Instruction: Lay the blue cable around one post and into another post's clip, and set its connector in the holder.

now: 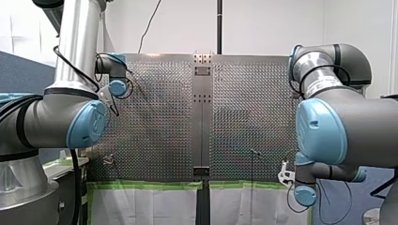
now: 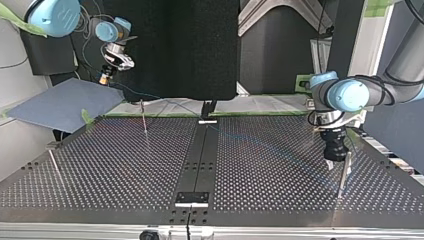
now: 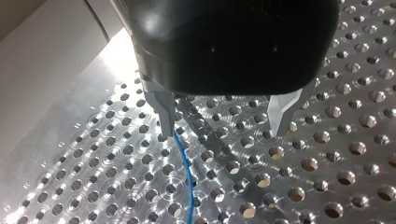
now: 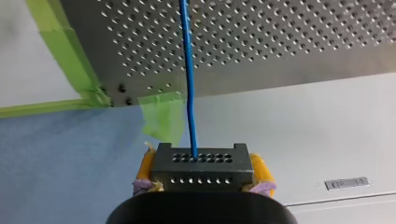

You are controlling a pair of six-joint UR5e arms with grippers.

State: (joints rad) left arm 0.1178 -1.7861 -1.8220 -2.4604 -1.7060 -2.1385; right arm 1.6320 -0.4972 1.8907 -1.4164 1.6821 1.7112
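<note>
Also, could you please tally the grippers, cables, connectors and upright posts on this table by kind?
Grippers: 2 (left gripper, right gripper)
Blue cable: 1
Connector: 1
Posts: 4
Total: 8

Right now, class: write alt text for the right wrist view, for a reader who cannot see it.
My right gripper is shut on a dark connector; its blue cable runs ahead over the perforated table, whose edge carries green tape.
</note>
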